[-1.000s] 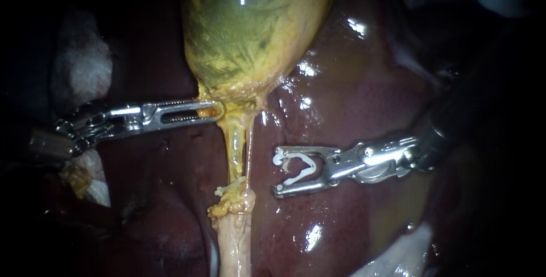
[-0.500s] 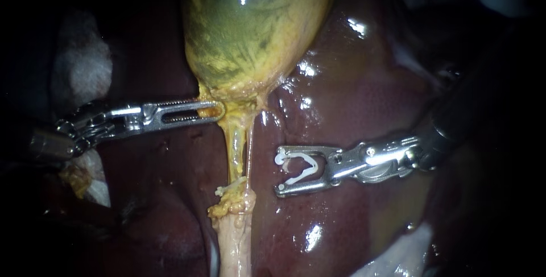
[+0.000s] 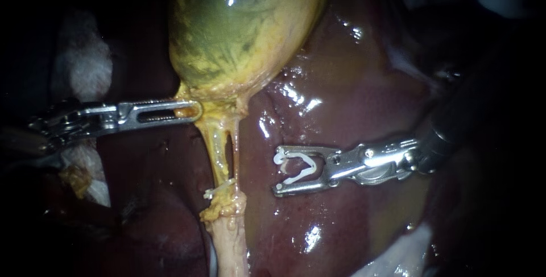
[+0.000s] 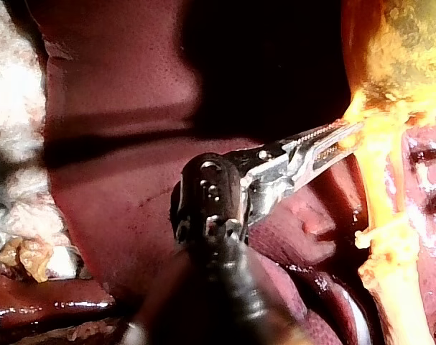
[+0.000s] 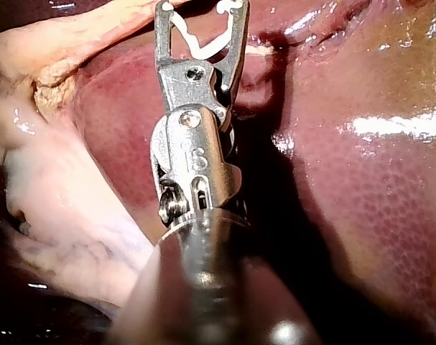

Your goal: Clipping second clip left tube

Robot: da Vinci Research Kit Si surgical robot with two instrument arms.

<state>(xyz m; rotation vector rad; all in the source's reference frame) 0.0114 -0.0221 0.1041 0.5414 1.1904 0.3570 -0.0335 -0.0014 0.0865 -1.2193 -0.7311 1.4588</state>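
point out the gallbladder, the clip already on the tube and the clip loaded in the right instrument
gallbladder point(image 3: 244, 27), endoscope view, middle of its body
clip on the tube point(image 3: 219, 188), endoscope view, its white bar
loaded clip point(image 3: 312, 166), endoscope view, its white bend

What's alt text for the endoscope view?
Right instrument holds an open white clip in its jaws, apart from the yellow tube. Left instrument grips the gallbladder at its neck. A placed clip sits lower on the tube.

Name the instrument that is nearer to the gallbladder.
Left. The left instrument grips the gallbladder at its lower end, above the tubes. The right instrument hangs off to the side over the liver, carrying an open clip, clear of the gallbladder.
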